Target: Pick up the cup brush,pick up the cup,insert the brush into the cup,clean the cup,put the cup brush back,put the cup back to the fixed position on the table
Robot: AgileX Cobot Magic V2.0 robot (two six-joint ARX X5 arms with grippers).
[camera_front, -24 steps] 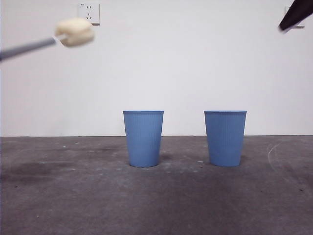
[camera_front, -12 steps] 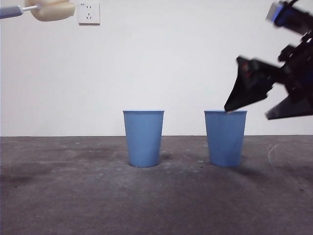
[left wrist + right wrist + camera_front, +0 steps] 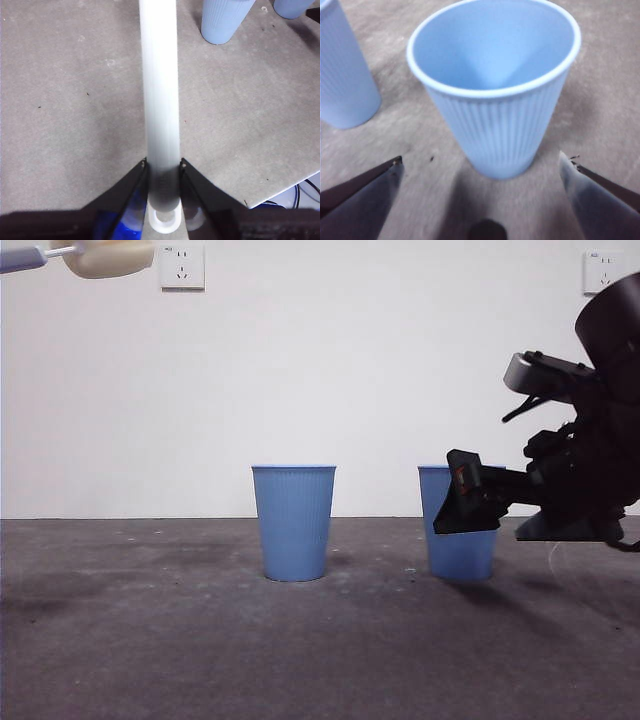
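right gripper (image 3: 480, 170): jaws spread wide, low by the table, lined up on the cup (image 3: 495, 90) but not touching it yet. In the front view it's the big dark arm reaching in at the right-hand cup (image 3: 458, 555)
left gripper (image 3: 163, 175): clamped on the brush (image 3: 160, 90) handle, held up high
brush head: cream sponge (image 3: 108, 258) way up in the top corner near a wall socket (image 3: 181, 266)
other cup (image 3: 293, 522): upright on the table (image 3: 150, 640), well apart from its twin

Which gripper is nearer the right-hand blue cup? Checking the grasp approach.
Right gripper, open, jaws either side of that cup. Left gripper holds the cup brush high, far off.
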